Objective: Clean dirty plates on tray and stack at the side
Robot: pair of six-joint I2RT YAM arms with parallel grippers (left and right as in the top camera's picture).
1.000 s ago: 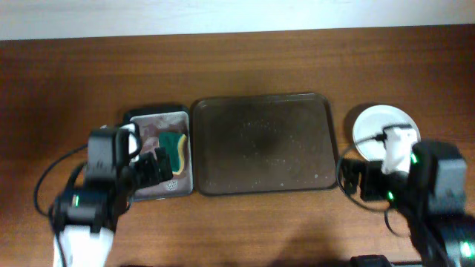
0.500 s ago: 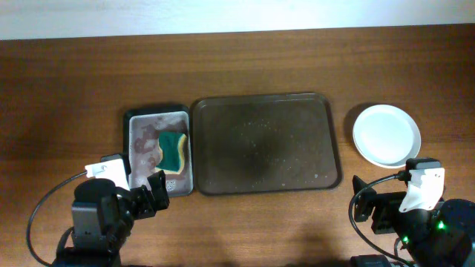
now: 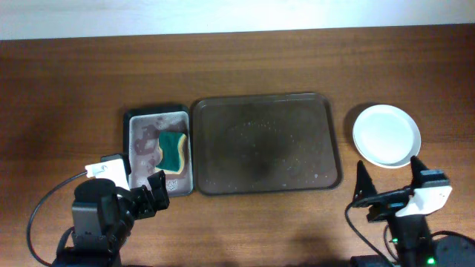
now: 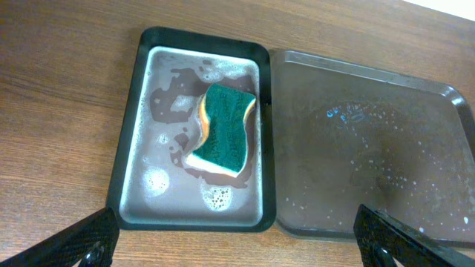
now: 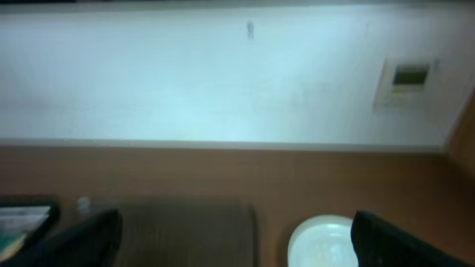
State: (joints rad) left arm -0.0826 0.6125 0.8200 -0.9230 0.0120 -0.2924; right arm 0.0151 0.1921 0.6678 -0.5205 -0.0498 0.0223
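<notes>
The dark brown tray (image 3: 326, 133) lies in the middle of the table with no plates on it; water drops dot its floor. It also shows in the left wrist view (image 4: 445, 133) and, blurred, in the right wrist view (image 5: 185, 230). Plain white plates (image 3: 386, 135) sit stacked to the right of the tray, also in the right wrist view (image 5: 326, 241). My left gripper (image 3: 154, 194) is open and empty at the front left, its fingers (image 4: 234, 241) wide apart. My right gripper (image 3: 387, 185) is open and empty at the front right, below the plates; its fingers (image 5: 234, 237) show wide apart.
A grey metal pan with black rim (image 3: 136, 126) sits left of the tray, holding soapy water and a green and yellow sponge (image 3: 173, 150). The pan (image 4: 133, 148) and sponge (image 4: 225, 127) also show in the left wrist view.
Both arms have drawn back toward the front edge. The right arm moved off the plates and its wrist tilted up; the left arm moved first and then held still.
</notes>
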